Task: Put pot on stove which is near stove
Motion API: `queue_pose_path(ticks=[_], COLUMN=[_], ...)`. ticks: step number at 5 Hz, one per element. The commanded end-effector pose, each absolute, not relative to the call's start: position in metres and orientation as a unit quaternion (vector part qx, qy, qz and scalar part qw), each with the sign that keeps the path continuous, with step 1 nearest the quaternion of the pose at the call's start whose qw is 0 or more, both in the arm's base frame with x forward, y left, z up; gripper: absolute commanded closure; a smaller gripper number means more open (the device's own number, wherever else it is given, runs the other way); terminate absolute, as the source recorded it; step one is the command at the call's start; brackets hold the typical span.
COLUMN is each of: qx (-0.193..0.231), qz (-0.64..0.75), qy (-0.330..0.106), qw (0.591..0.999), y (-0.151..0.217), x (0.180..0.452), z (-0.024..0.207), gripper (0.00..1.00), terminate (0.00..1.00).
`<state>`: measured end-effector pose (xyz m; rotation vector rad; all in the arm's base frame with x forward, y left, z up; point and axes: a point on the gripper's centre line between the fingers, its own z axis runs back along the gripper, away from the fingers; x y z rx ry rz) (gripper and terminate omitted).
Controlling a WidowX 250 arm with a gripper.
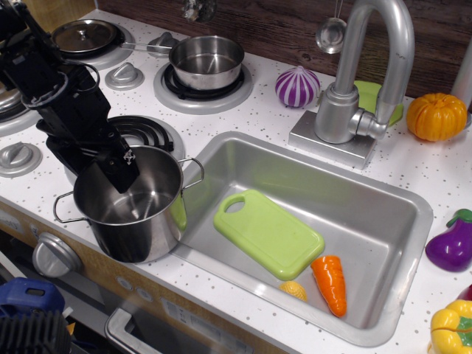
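Note:
The tall steel pot (140,228) stands upright at the counter's front edge, left of the sink, with its wire loop handles out to the sides. The stove (156,131), a black spiral coil in a light-grey ring, lies just behind it and is partly hidden by my arm. My black gripper (118,173) hangs over the pot's back-left rim with one finger (122,175) dipped inside the pot. The other finger is behind the rim, out of sight. The jaws look apart, straddling the rim.
A small saucepan (206,60) sits on a back burner. The sink (383,221) on the right holds a green cutting board (269,232) and a carrot (330,284). The faucet (369,74), an onion (297,86), a pumpkin (436,116) and knobs (18,157) surround the area.

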<state>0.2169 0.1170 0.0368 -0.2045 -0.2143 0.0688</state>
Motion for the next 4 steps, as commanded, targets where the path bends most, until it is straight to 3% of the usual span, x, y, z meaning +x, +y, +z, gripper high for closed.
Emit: queue_pose_path(ticks=[1,2,4], qx=[-0.098,-0.096,-0.063], qz=[0.035,0.034,-0.008], qy=[-0.12,-0.121,-0.116], qw=[0.987,0.987,0.991], y=[0.119,0.119,0.126], x=[0.216,0.217,0.227], z=[0.038,0.039,0.064], gripper=[1.0,1.0,1.0], terminate=[0.0,0.0,0.0])
